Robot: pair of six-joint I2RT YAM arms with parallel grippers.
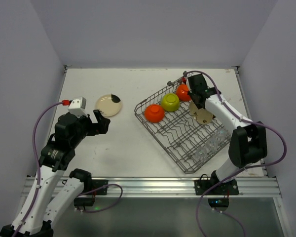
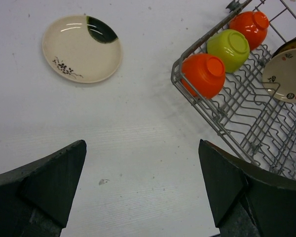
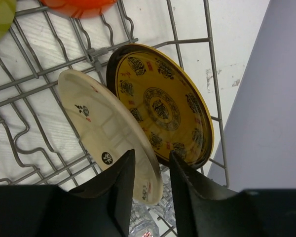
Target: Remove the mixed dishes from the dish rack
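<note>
The dish rack (image 1: 160,138) sits at an angle on the right of the table. Two orange bowls (image 1: 154,113) (image 1: 183,92) and a yellow-green bowl (image 1: 170,101) lie upside down along its far-left side. Two plates stand on edge near its far corner: one shows its cream face (image 3: 98,128), the other behind it shows a yellow patterned face (image 3: 163,106). My right gripper (image 3: 151,154) straddles the cream-faced plate's rim, jaws narrow, a slit showing beside the right finger. Clear glasses (image 1: 209,143) stand at the rack's near-right end. My left gripper (image 2: 143,187) hangs wide open over bare table.
A cream plate with a dark green patch (image 1: 109,104) lies flat on the table, left of the rack and beyond my left gripper. White walls close in the table on three sides; the right wall runs close beside the rack (image 3: 213,74).
</note>
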